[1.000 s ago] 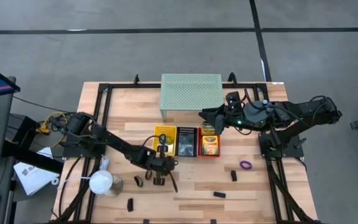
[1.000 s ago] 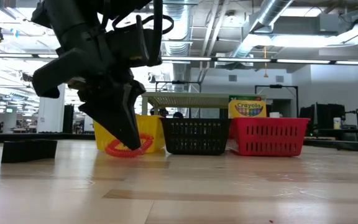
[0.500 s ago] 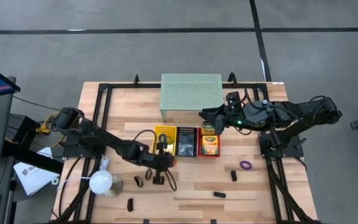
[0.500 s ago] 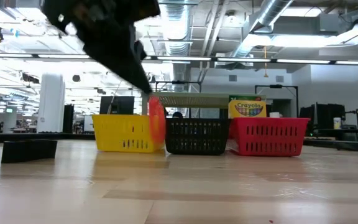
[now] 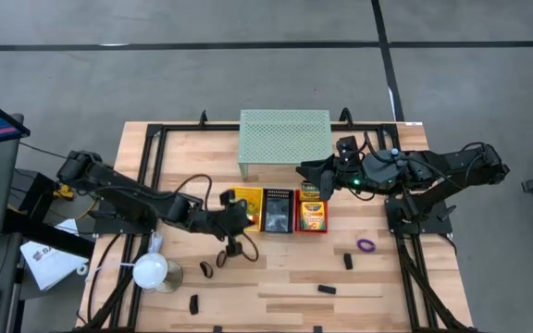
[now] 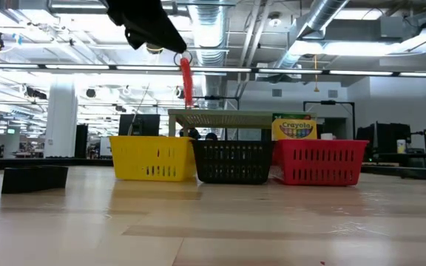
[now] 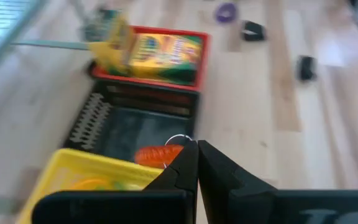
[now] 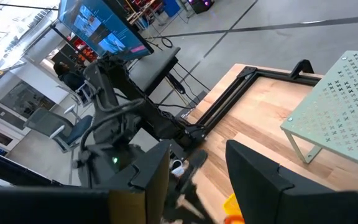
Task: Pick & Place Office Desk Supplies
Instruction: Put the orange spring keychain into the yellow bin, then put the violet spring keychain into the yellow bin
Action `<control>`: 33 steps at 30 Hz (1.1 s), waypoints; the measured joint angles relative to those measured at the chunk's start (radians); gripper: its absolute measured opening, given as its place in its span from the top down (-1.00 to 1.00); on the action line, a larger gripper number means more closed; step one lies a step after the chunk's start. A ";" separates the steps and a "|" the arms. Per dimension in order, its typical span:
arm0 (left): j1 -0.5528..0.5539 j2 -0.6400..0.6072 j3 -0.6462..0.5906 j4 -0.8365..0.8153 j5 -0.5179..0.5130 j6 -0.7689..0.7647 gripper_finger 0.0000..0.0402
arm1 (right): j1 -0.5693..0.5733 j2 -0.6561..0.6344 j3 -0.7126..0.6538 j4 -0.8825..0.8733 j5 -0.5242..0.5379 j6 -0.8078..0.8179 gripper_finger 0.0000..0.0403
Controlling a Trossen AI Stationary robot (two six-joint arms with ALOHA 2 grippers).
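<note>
Far left on the wooden table (image 5: 378, 282): white round-headed lamp (image 5: 151, 270), with small black clips (image 5: 205, 269) lying just to its right and another (image 5: 193, 302) nearer the front edge. Reaching in from that side, the left gripper (image 6: 177, 53), raised well above the tabletop, pinched tight on an orange ring band (image 6: 186, 80). Hangs edge-on from the fingertips in the low view, over the seam where yellow basket (image 6: 152, 157) meets black basket (image 6: 232, 162). Sits just ahead of the closed fingers in the left wrist view as well (yellow rim to one side, black basket beyond), clear of both baskets and touching neither. Next along the row, touching the black one: red basket (image 5: 312, 222), with a yellow-green crayon box (image 5: 313, 216) lying inside and another standing at its back end. Behind the three baskets, towards the far edge: pale green mesh shelf (image 5: 285, 137). Right of the shelf and above the red basket's far end, the right gripper (image 8: 197, 155), fingers set apart with nothing between them, hovering off the table. Farther right on the bare wood: purple ring band (image 5: 366, 245), one black clip (image 5: 348, 262) just in front of it, and one more (image 5: 327, 289) nearer the front edge.
</note>
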 joint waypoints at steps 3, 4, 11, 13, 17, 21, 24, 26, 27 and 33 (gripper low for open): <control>0.033 -0.022 0.000 -0.035 -0.021 -0.006 1.00 | 0.000 0.000 0.000 0.001 0.000 -0.001 0.23; 0.045 -0.024 0.000 -0.038 -0.021 -0.005 1.00 | 0.000 0.000 0.000 0.003 0.000 -0.001 0.23; 0.132 -0.019 -0.017 -0.042 0.035 -0.030 1.00 | 0.008 0.000 0.000 0.038 0.000 -0.025 0.23; 0.154 -0.018 -0.033 -0.052 0.045 -0.046 1.00 | 0.016 0.000 0.000 0.042 0.001 -0.025 0.23; 0.188 -0.019 -0.088 -0.049 0.102 -0.084 1.00 | 0.032 0.000 0.000 0.041 0.005 -0.025 0.23; 0.197 -0.019 -0.154 -0.025 0.167 -0.153 1.00 | 0.046 0.000 0.000 0.042 0.024 -0.020 0.23; 0.196 -0.019 -0.182 -0.015 0.173 -0.232 0.95 | 0.060 0.000 0.000 0.048 0.041 -0.018 0.23; 0.194 -0.018 -0.183 -0.004 0.172 -0.251 0.88 | 0.069 0.000 0.000 0.051 0.053 -0.014 0.23; 0.193 -0.019 -0.183 0.004 0.171 -0.251 0.83 | 0.074 0.000 0.000 0.052 0.057 -0.009 0.23; 0.193 -0.037 -0.183 0.089 0.170 -0.249 0.46 | 0.084 0.007 0.000 0.050 0.060 0.009 0.23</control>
